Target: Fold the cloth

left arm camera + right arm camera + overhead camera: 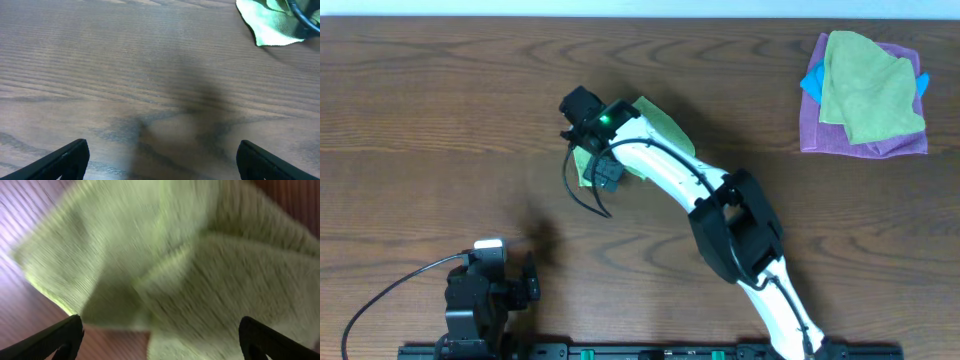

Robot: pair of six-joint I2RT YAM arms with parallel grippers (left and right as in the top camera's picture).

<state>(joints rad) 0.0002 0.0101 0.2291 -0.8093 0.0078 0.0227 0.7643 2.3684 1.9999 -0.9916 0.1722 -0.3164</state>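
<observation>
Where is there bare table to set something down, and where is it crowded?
Bare: the table's whole left side, left of the cloth and beyond the left arm; the band between the cloth and the pile of cloths; the near-right corner below that pile. Crowded: the centre, where the right arm lies over the cloth, and the far-right corner.

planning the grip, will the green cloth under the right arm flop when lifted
Likely floppy: the cloth lies in soft rumpled folds, so a lifted edge should drape. Its fuzzy pile probably grips well. It looks thin, so a push may bunch it.
</observation>
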